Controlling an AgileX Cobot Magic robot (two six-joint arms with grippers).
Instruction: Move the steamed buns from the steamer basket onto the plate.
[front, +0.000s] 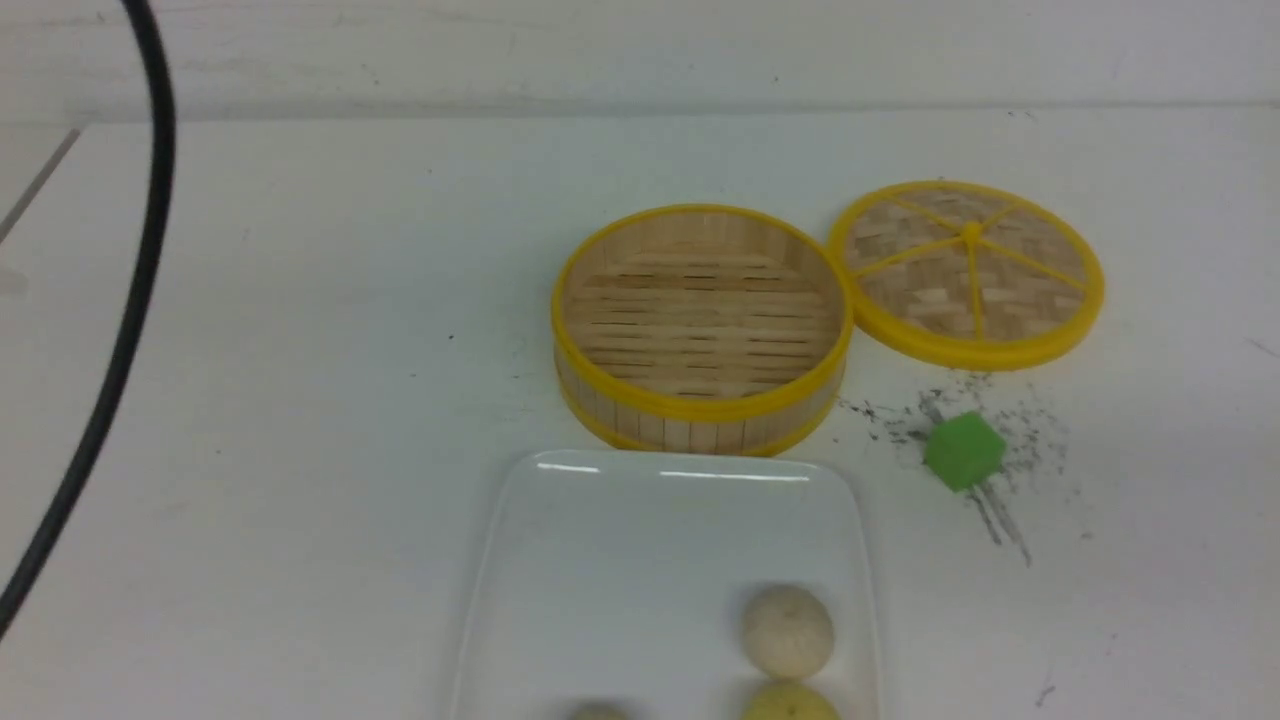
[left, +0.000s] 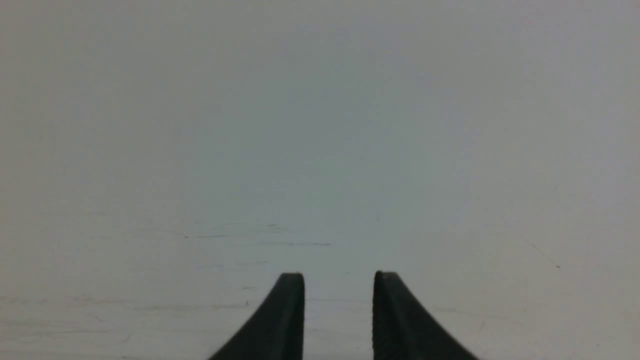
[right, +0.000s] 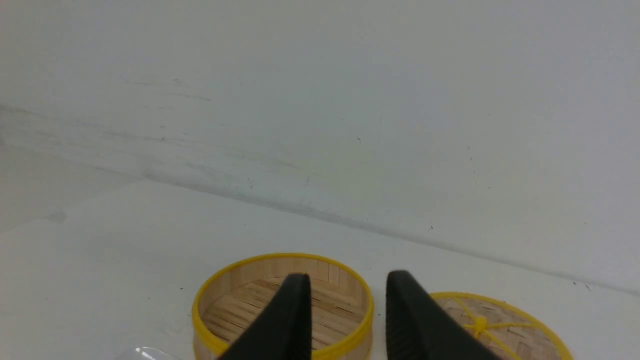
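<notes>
My left gripper (left: 338, 276) is released, its two dark fingers parted with nothing between them. Ahead of it stands the pale wall (left: 320, 150) marked with faint scratches.

My right gripper (right: 350, 275) is released too, fingers apart and grasping nothing. Ahead of it and lower down, the basket (right: 235, 272) stands upright on the worktop. Its slatted floor shows across the whole width, and part of it is hidden behind one of my fingers. Past my other finger the lid (right: 505, 320) lies flat just beside the basket, yellow spokes up.

The plate (front: 620, 560) lies on my side of that basket, its far rim just short of the basket's wall. All three buns (front: 787, 630) are on the plate. The off-white bun (front: 787, 630) sits near the plate's right rim. The yellow bun (front: 790, 705) is right behind it on my side, cut off by the picture's edge; I cannot tell whether the two touch. The third bun (front: 598, 712) lies apart from them to the left, with only its top showing. Neither wrist view shows the buns, so I cannot place them more exactly against either gripper.

A green cube (front: 963, 451) rests on the worktop to the right of the basket, near the lid, among dark specks. A black cable (front: 140, 270) curves down the far left side.
</notes>
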